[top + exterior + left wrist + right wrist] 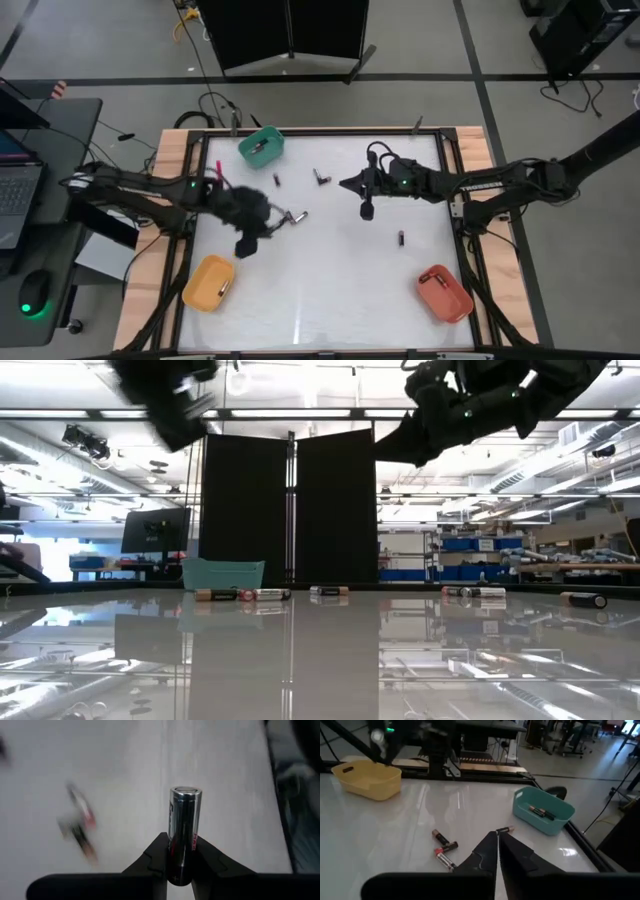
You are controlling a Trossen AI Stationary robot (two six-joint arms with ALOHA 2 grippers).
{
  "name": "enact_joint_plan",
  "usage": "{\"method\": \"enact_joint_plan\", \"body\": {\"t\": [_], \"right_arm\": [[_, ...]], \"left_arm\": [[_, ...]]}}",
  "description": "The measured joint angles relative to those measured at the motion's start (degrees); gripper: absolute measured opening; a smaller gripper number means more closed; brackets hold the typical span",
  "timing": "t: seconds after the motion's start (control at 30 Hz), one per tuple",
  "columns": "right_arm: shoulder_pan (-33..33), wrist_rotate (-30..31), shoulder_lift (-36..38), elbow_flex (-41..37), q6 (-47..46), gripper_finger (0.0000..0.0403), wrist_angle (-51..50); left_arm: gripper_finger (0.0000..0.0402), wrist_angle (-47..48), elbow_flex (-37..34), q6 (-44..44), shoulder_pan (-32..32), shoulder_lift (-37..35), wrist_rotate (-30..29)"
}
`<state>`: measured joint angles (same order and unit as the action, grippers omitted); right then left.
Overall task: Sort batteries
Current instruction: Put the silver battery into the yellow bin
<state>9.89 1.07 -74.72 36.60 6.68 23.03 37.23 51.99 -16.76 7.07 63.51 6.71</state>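
Nearest the lens in the left wrist view, a silvery battery [184, 832] stands upright, pinched between the two dark fingers [150, 860] of the left claw [290, 217]. From above, that claw hangs over the left half of the white counter [330, 290], between the green bin and the yellow one.

Largest on the counter are the three bins: a teal-green bin [262, 146] at the far left corner with batteries inside it [540, 811], a yellow bin [208, 282] at the near left with one small cell in it, and an orange-red bin [443, 293] at the near right.

Next in size, the right claw [347, 184] is raised over the counter's middle, its fingers [485, 852] pressed together with nothing between them.

Smallest are the loose batteries [321, 177]: two touching near the far middle, one [276, 181] just beside the green bin, and one [401, 238] lying alone toward the right. The right wrist view shows three loose batteries, one with a red end, lying on the counter ahead of that claw.
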Motion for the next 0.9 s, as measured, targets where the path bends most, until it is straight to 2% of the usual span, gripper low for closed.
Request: {"method": "enact_joint_plan", "body": {"t": [0.17, 0.33, 0.47, 0.63, 0.77, 0.9], "right_arm": [[-0.01, 1.88, -2.02, 0.00, -0.05, 0.0008, 0.40], [-0.17, 2.39, -2.10, 0.00, -0.70, 0.0019, -0.40], [-0.50, 2.39, -2.10, 0.00, -0.23, 0.0009, -0.46], [-0.44, 2.39, -2.10, -0.02, 0.56, 0.0012, -0.46], [-0.46, 2.39, -2.10, -0.02, 0.56, 0.0016, -0.50], [-0.46, 2.39, -2.10, -0.04, 0.68, 0.0007, -0.84]], "left_arm": [[0.0054, 9.78, -0.04, -14.43, 8.96, -0.02, -0.01], [0.0054, 15.12, -0.04, -31.43, 17.53, -0.02, 2.98], [0.0054, 15.10, -0.72, -44.36, 25.45, -0.02, 4.83], [0.0054, 14.80, -4.24, -56.91, 33.62, -0.02, 2.16], [0.0054, 14.04, -8.53, -63.85, 37.01, 0.00, -0.74], [0.0054, 9.25, -12.74, -68.22, 38.10, 0.04, -2.43]]}}
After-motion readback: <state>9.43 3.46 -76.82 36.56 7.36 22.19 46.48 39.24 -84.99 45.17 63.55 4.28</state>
